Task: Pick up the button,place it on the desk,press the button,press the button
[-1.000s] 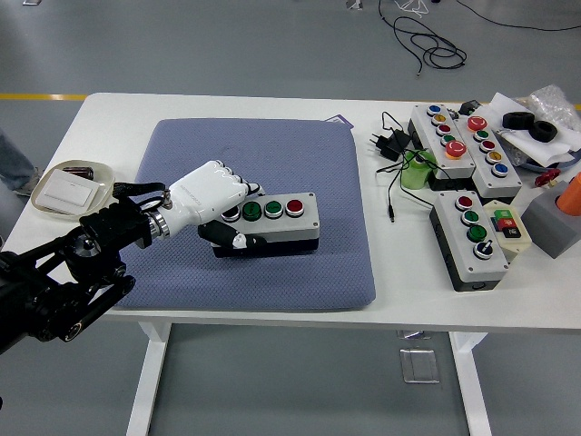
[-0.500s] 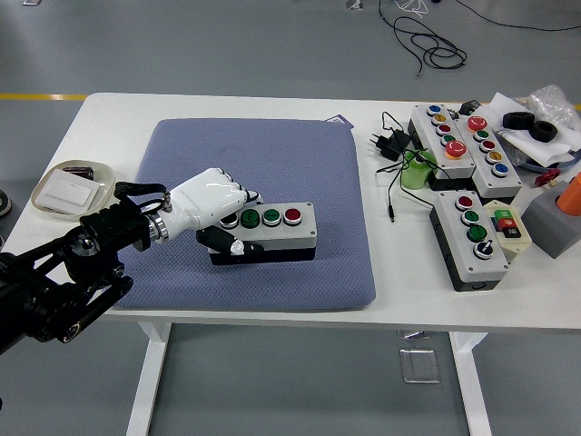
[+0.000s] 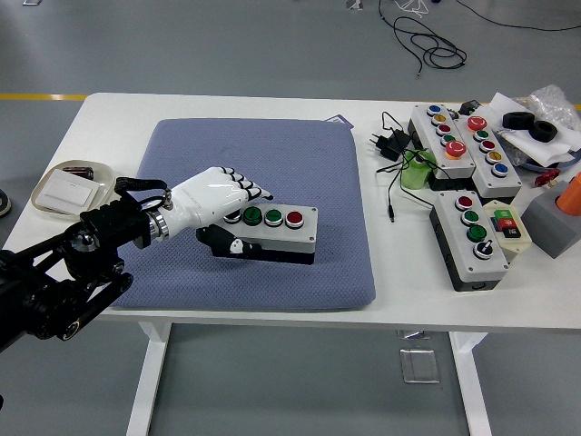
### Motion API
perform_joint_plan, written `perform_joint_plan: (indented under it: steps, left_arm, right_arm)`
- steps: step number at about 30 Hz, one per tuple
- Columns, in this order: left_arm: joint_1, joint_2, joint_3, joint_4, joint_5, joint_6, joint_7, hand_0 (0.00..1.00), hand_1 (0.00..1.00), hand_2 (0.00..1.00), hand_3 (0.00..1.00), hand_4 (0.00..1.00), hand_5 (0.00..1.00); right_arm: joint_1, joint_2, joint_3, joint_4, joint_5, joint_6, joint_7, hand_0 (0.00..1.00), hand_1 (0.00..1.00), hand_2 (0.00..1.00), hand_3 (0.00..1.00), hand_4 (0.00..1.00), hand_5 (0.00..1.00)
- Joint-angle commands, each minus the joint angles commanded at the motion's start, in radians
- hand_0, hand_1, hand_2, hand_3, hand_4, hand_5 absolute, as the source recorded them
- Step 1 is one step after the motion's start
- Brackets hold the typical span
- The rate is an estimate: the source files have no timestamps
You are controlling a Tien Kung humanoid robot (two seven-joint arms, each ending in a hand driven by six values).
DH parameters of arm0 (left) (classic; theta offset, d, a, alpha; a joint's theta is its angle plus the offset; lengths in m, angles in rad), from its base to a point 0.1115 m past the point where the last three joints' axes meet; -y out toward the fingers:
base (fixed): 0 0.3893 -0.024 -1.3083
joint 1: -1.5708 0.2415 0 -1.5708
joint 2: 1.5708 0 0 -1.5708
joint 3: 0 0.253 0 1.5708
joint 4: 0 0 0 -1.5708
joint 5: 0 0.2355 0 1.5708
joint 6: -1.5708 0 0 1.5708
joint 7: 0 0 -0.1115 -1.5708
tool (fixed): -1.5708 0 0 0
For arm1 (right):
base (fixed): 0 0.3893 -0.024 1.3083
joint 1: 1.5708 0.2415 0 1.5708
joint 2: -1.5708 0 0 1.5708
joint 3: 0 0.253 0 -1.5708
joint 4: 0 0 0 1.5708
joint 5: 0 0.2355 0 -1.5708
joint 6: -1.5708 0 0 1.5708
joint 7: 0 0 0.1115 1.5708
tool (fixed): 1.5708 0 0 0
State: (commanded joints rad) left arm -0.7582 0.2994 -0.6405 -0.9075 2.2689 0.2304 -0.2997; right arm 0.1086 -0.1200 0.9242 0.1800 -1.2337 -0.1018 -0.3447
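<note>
A grey button box (image 3: 283,233) with two green buttons and a red one lies flat on the blue cushion (image 3: 272,150), near its front middle. My left hand (image 3: 239,212) is white and comes in from the lower left on a black arm. It is opening at the box's left end, with fingers (image 3: 254,191) stretched over the top and the thumb (image 3: 234,243) against the front side. The hand hides the leftmost part of the box's top.
A shallow white dish (image 3: 41,195) sits at the table's left edge. On the right stand several more button boxes (image 3: 454,136) (image 3: 472,241), a black plug and cable (image 3: 390,145), a green object (image 3: 416,173) and a grey block (image 3: 549,222).
The box dipped down and left with my left hand, then turned slightly and came back right. My fingers now lie straighter over its top.
</note>
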Motion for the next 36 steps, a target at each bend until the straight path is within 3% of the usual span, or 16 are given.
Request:
perform_joint_plan:
  steps: [4,5,8,10,11,16,17,22,23,28,29,31,34,35,36]
  left_arm:
    - [0.007,0.007,-0.015,-0.013,0.000,-0.034,-0.004,0.807,0.831,0.934,0.962,0.871,0.222]
    - [0.008,0.008,-0.017,-0.015,0.000,-0.038,-0.005,0.858,0.881,0.971,0.998,0.884,0.269]
    - [0.028,0.024,-0.054,-0.063,0.000,-0.106,-0.007,0.858,0.881,0.971,0.998,0.884,0.269]
    - [0.036,0.030,-0.068,-0.085,0.000,-0.126,-0.008,0.858,0.881,0.971,0.998,0.884,0.269]
    - [0.046,0.038,-0.088,-0.114,0.000,-0.147,-0.007,0.916,0.926,0.998,0.998,0.879,0.274]
    - [0.100,0.072,-0.196,-0.258,0.000,-0.221,-0.003,0.916,0.926,0.998,0.998,0.879,0.274]
    - [0.117,0.077,-0.229,-0.296,0.000,-0.207,-0.010,0.879,0.892,0.973,0.991,0.758,0.166]
    - [0.170,0.088,-0.328,-0.423,0.000,-0.112,0.005,0.879,0.892,0.973,0.991,0.758,0.166]
    - [0.180,0.091,-0.344,-0.446,0.000,-0.098,0.019,0.561,0.598,0.734,0.904,0.723,0.278]
    - [0.222,0.105,-0.382,-0.522,-0.100,-0.052,0.122,0.561,0.598,0.734,0.904,0.723,0.278]
    - [0.230,0.108,-0.386,-0.533,-0.124,-0.046,0.141,0.141,0.193,0.230,0.736,0.839,0.978]
    - [0.253,0.115,-0.397,-0.569,-0.208,-0.045,0.221,0.141,0.193,0.230,0.736,0.839,0.978]
    - [0.276,0.124,-0.408,-0.611,-0.327,-0.125,0.339,0.141,0.193,0.230,0.736,0.839,0.978]
    - [0.284,0.128,-0.408,-0.626,-0.371,-0.153,0.384,0.064,0.050,0.110,0.689,0.708,0.998]
    - [0.289,0.130,-0.410,-0.636,-0.416,-0.180,0.429,0.064,0.050,0.110,0.689,0.708,0.998]
  right_arm:
    - [0.000,0.000,0.000,0.000,0.000,0.000,0.000,0.644,0.475,0.618,0.561,0.301,0.226]
    - [0.000,0.000,0.000,0.000,0.000,0.000,0.000,0.644,0.476,0.618,0.562,0.301,0.225]
    - [-0.001,0.000,0.002,0.000,-0.002,0.000,0.000,0.644,0.476,0.618,0.562,0.301,0.225]
    - [-0.002,0.001,0.004,0.000,-0.005,0.001,0.000,0.644,0.476,0.618,0.562,0.301,0.225]
    - [-0.002,0.001,0.007,0.000,-0.009,0.001,-0.001,0.645,0.477,0.618,0.562,0.301,0.226]
    - [-0.001,0.001,0.013,0.000,-0.015,0.001,0.000,0.645,0.477,0.618,0.562,0.301,0.226]
    - [-0.001,0.000,0.012,0.000,-0.013,0.000,0.001,0.646,0.478,0.619,0.561,0.301,0.226]
    - [0.003,0.000,0.016,0.000,-0.016,-0.001,0.000,0.646,0.478,0.619,0.561,0.301,0.226]
    - [0.003,-0.001,0.016,0.000,-0.017,-0.001,0.001,0.645,0.479,0.618,0.561,0.301,0.226]
    - [0.004,-0.001,0.020,0.000,-0.023,0.000,-0.001,0.645,0.479,0.618,0.561,0.301,0.226]
    - [0.004,-0.001,0.020,0.000,-0.022,0.000,0.000,0.647,0.479,0.619,0.561,0.301,0.226]
    - [0.004,-0.002,0.018,0.000,-0.019,0.000,0.000,0.647,0.479,0.619,0.561,0.301,0.226]
    - [0.000,-0.003,0.018,0.000,-0.019,0.000,0.000,0.647,0.479,0.619,0.561,0.301,0.226]
    - [-0.001,-0.004,0.019,0.000,-0.020,0.001,0.000,0.645,0.479,0.617,0.561,0.301,0.227]
    - [-0.002,-0.004,0.019,0.000,-0.021,0.001,0.000,0.645,0.479,0.617,0.561,0.301,0.227]
